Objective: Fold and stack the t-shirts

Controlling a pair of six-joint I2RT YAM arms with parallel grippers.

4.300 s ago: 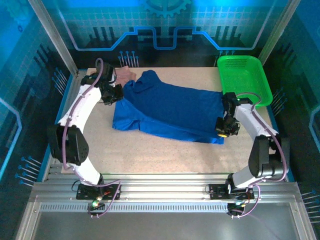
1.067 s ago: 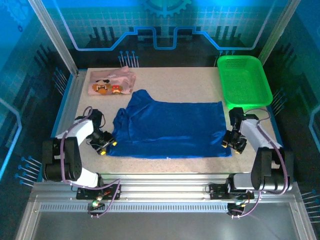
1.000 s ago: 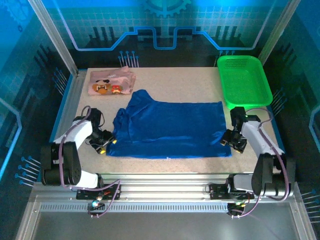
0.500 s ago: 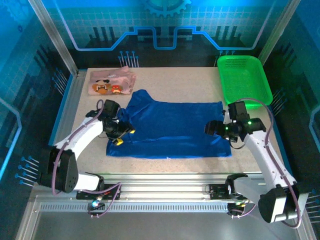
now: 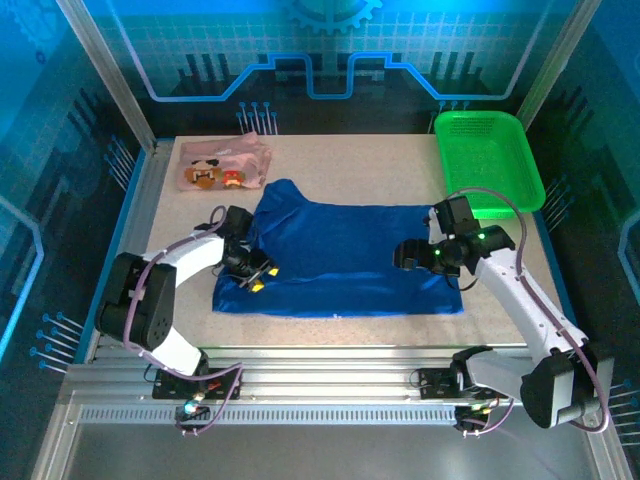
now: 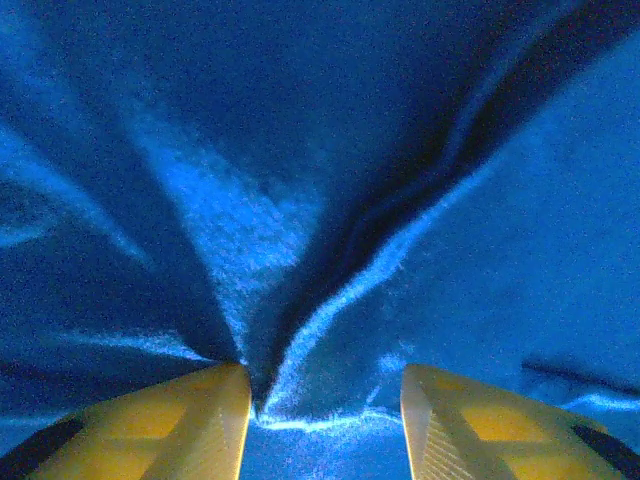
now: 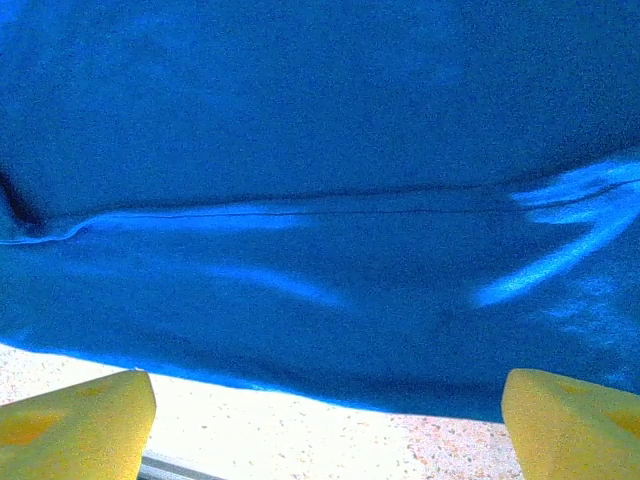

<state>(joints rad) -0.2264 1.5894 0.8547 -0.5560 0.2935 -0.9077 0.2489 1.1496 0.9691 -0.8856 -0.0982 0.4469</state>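
The royal-blue t-shirt (image 5: 340,255) lies spread flat across the middle of the table. The pale pink t-shirt (image 5: 222,166) with cartoon faces sits bunched at the far left corner. My left gripper (image 5: 262,277) is low over the blue shirt's left part; in the left wrist view it (image 6: 325,400) is open, with a raised ridge of blue cloth (image 6: 330,300) running up from beside the left finger. My right gripper (image 5: 402,255) hovers over the shirt's right part; in the right wrist view it (image 7: 325,400) is wide open above the shirt's edge (image 7: 300,375).
A green mesh basket (image 5: 490,160) stands at the far right corner of the speckled table (image 5: 340,160). Bare table runs along the front of the blue shirt (image 5: 330,330). Metal rails border the table.
Both arms have left the shirt's near corners and swung inward over the cloth. Earlier still, the blue shirt was pulled toward the front and flattened, uncovering the pink one.
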